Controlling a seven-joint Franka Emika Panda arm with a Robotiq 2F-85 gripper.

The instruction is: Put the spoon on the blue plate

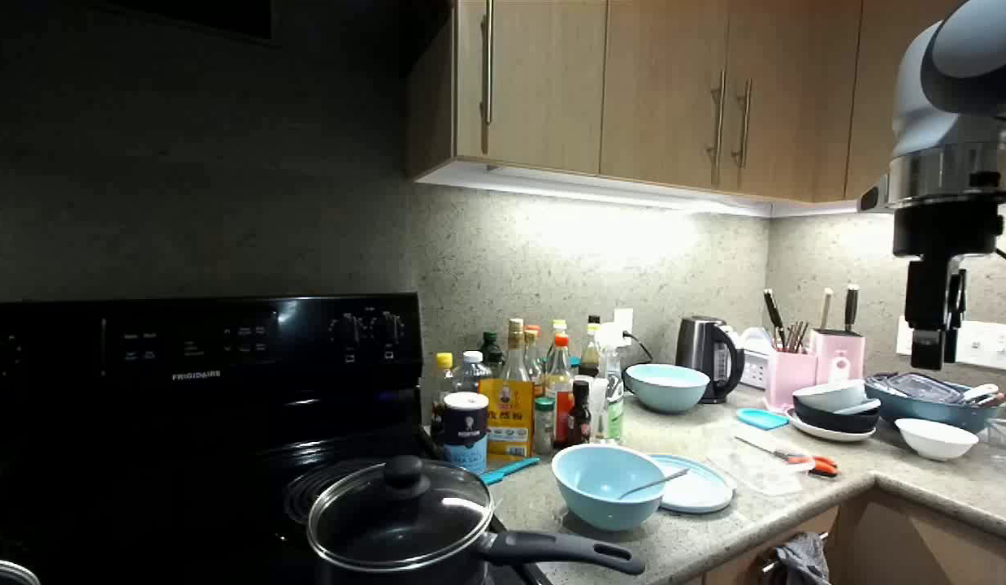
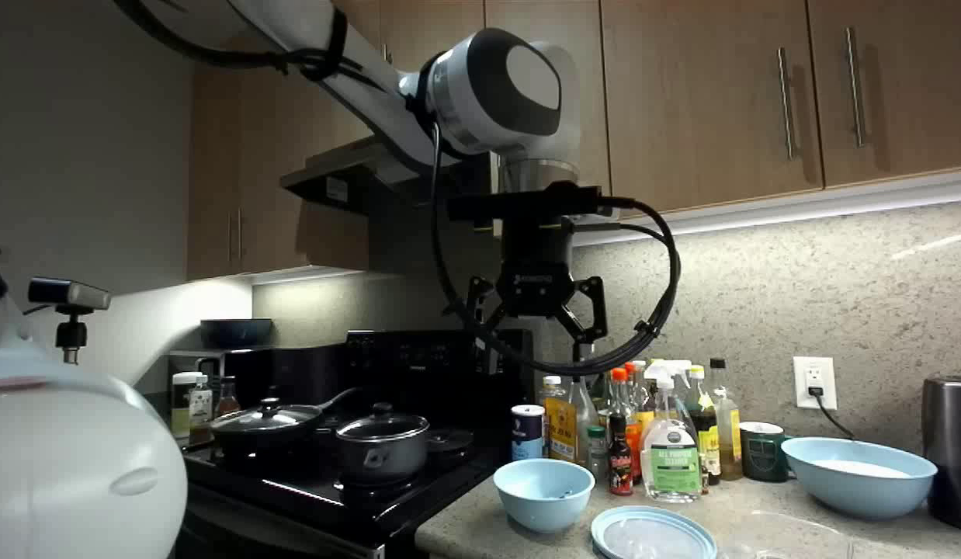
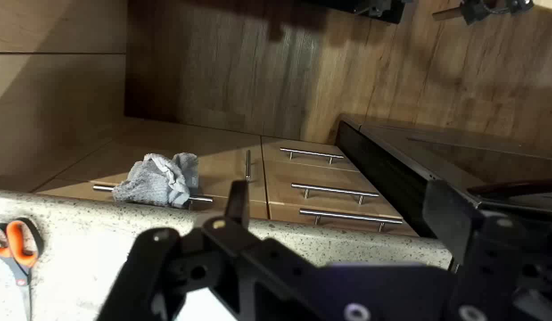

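Observation:
The spoon point(image 1: 654, 485) leans in the light-blue bowl point(image 1: 588, 496), its grey handle sticking out over the rim on the plate's side. Its lower end is hard to make out. The bowl also shows in an exterior view point(image 2: 539, 508). The small, flat, pale blue plate point(image 1: 702, 490) lies on the counter right beside the bowl; it shows in an exterior view too point(image 2: 653, 534). My gripper point(image 2: 536, 357) is open and empty, high above the counter, pointing down. Its fingers are wide apart in the wrist view point(image 3: 340, 191). It also shows in an exterior view point(image 1: 940, 349).
A lidded pot point(image 1: 401, 520) on the stove has its handle pointing toward the bowl. Bottles and a spray bottle point(image 2: 671, 450) stand behind the bowl and plate. Scissors point(image 1: 812, 463), a larger blue bowl point(image 1: 667, 387) and stacked dishes point(image 1: 836, 418) are further along the counter.

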